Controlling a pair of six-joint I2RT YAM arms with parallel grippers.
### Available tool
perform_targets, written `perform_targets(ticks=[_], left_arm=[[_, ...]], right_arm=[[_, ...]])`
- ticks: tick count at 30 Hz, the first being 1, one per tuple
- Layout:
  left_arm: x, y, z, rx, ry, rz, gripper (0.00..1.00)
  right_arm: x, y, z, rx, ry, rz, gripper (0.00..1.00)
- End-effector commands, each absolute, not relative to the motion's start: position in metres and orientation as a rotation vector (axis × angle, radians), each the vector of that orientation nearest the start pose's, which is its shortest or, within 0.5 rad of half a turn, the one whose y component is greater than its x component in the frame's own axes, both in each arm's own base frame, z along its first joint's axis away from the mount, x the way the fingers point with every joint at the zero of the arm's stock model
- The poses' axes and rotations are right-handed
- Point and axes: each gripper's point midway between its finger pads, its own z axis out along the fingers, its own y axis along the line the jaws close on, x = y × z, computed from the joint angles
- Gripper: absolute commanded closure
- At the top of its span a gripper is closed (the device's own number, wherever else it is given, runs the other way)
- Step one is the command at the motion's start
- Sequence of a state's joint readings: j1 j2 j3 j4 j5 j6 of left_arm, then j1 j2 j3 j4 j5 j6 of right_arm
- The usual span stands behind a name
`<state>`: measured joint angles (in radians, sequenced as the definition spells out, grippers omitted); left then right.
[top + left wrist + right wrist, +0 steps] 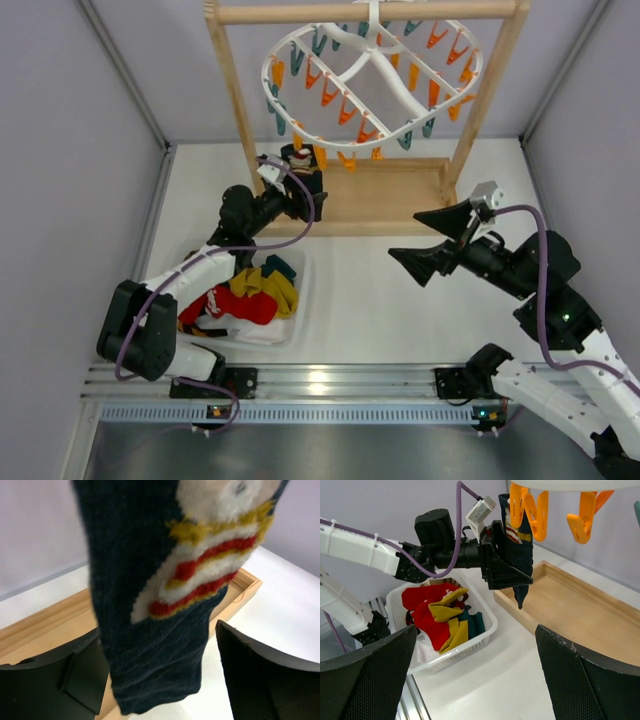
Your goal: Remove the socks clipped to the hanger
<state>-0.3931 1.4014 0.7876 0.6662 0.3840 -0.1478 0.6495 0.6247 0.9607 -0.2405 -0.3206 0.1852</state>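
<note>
The white oval hanger [372, 82] hangs from the wooden rack with many orange and teal clips. One navy sock [150, 645] with a red, yellow and white pattern hangs from an orange clip [519, 506] at the hanger's near-left side. My left gripper [303, 185] is open with the sock's lower part between its fingers [47, 680]; the right finger stands apart from the fabric. In the right wrist view the sock's toe [520, 591] hangs below the left gripper [512, 570]. My right gripper [405, 236] is open and empty above the table.
A white basket [292, 318] at the near left holds red, mustard and teal socks [440, 615]. The wooden rack has a top bar [300, 13], two uprights and a tray-like base [390, 205] under the hanger. Grey walls stand on both sides.
</note>
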Motion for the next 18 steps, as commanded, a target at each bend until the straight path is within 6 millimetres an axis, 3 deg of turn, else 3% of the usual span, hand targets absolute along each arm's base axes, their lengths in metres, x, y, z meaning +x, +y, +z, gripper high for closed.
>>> perform_targets(ticks=[1,3,4,7,8,10,11,12,14,15,18], left_arm=[[0.387,-0.241,0.283,0.526,1.36,-0.725,0.19],[0.384,-0.244,0.281,0.516,1.375,-0.766,0.4],[0.383,-0.244,0.28,0.501,1.383,-0.777,0.74],[0.38,-0.24,0.273,0.414,1.419,-0.774,1.0],[0.375,-0.241,0.281,0.373,1.407,-0.76,1.0],[0.368,-0.24,0.276,0.319,1.424,-0.747,1.0],[0.355,-0.25,0.283,0.315,1.408,-0.769,1.0],[0.357,-0.242,0.28,0.239,1.421,-0.719,1.0],[0.341,-0.257,0.28,0.229,1.416,-0.706,1.0],[0.341,-0.25,0.283,0.161,1.417,-0.643,1.0],[0.319,-0.278,0.277,0.185,1.463,-0.612,1.0]], right_arm=[[0.171,0.207,0.385,-0.637,1.41,0.893,0.02],[0.17,0.21,0.385,-0.634,1.408,0.917,0.02],[0.17,0.213,0.389,-0.634,1.392,0.93,0.02],[0.166,0.219,0.4,-0.637,1.357,0.988,0.02],[0.165,0.22,0.406,-0.634,1.343,1.001,0.02],[0.162,0.223,0.413,-0.63,1.326,1.037,0.03],[0.162,0.224,0.42,-0.623,1.305,1.049,0.03],[0.16,0.225,0.429,-0.611,1.292,1.072,0.03],[0.162,0.228,0.442,-0.597,1.278,1.096,0.04],[0.163,0.229,0.447,-0.58,1.284,1.12,0.05],[0.168,0.236,0.463,-0.56,1.291,1.156,0.08]])
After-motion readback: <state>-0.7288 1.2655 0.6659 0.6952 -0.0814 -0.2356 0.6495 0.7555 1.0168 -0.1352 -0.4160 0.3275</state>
